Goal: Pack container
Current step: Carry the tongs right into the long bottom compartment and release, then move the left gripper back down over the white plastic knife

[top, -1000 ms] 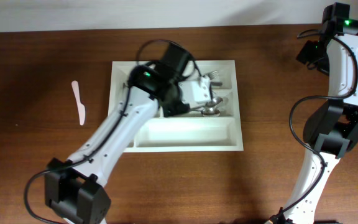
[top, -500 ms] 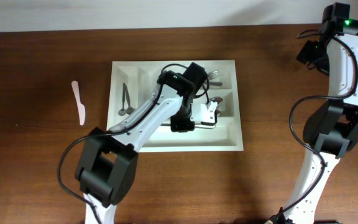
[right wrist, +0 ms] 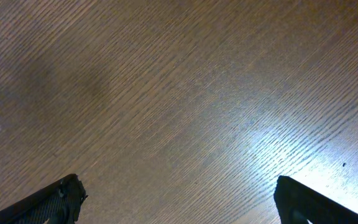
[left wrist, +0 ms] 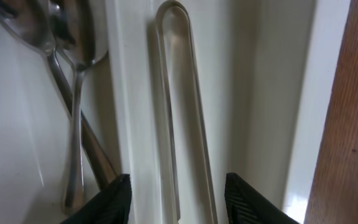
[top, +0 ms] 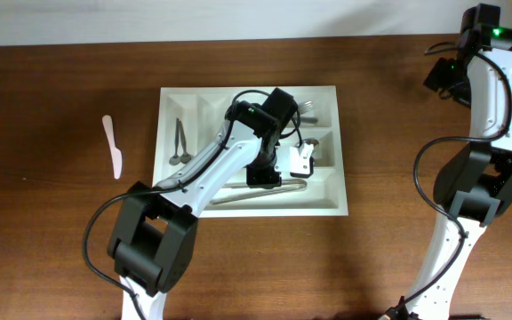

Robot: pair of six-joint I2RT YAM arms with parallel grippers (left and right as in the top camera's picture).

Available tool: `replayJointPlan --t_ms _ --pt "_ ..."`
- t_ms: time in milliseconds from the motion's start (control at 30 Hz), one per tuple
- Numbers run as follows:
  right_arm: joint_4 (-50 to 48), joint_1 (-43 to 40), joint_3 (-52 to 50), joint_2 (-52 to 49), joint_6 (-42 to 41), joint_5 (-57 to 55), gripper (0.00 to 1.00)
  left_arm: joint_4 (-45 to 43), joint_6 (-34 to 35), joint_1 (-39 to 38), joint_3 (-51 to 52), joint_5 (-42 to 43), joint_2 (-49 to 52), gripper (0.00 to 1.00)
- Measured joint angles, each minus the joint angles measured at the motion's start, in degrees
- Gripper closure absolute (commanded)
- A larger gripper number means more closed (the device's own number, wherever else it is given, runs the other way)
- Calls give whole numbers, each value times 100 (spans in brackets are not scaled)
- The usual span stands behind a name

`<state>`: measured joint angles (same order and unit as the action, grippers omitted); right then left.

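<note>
Your right gripper (right wrist: 180, 202) hangs over the brown wooden table (right wrist: 166, 87), dark fingertips (right wrist: 55, 200) spread wide at 7 and 5 o'clock, glare (right wrist: 278, 146) pooling toward 4 o'clock

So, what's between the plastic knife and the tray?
Nothing. In the overhead view, only bare wooden table separates the white plastic knife from the cutlery tray.

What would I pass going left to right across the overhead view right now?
white plastic knife → left wall of the cutlery tray → metal spoon in a narrow compartment → left gripper over the tray → bare table → right arm
</note>
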<state>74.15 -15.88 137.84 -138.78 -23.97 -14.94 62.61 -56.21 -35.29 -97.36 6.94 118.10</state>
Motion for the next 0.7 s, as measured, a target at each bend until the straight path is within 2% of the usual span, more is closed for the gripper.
replayJointPlan --t_ms 100,200,267,300,433,467,567,700 --pt "0 0 0 0 0 0 1 -157 94 7 0 -4 0 53" --pt "0 0 0 0 -2 0 1 -343 511 66 -37 -118 2 53" --pt "0 0 0 0 -4 0 1 -540 1165 275 -369 -365 66 52" --pt "2 0 0 0 -2 2 1 -581 1456 398 -507 -448 74 48" --pt "2 0 0 0 2 0 1 -844 3289 1460 -1226 -820 74 31" --pt "2 0 0 0 0 0 2 -863 3598 1709 -1279 -879 74 24" --pt "2 0 0 0 0 2 1 -815 4522 2597 -1300 -935 76 24" --pt "2 0 0 0 0 0 1 -741 4999 3427 -1300 -898 76 20"
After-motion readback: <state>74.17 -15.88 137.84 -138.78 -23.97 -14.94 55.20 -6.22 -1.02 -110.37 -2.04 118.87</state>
